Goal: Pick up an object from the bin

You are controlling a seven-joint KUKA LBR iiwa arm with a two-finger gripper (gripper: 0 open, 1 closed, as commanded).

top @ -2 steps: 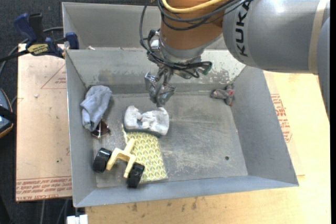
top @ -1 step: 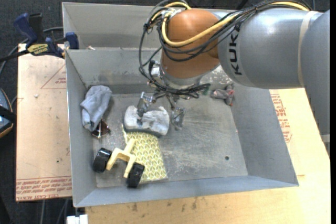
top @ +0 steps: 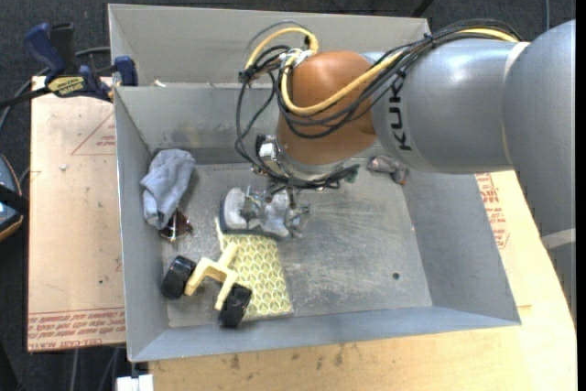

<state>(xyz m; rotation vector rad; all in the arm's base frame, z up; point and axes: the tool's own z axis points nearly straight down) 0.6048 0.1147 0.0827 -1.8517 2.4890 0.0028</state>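
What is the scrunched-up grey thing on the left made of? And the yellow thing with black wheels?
The grey thing looks like soft cloth: it lies crumpled in folds, dull. The yellow piece looks like hard plastic: smooth, stiff bars. Its black wheels may be rubber or plastic; I cannot tell.

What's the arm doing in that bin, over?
Gripper low in mid bin, beside a small pale grey object. Yellow wheeled toy axle and patterned sheet close by. Grey cloth at left.

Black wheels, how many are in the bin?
2. One wheel lies at front left; the other wheel sits right of it, nearer the camera. The arm may hide more.
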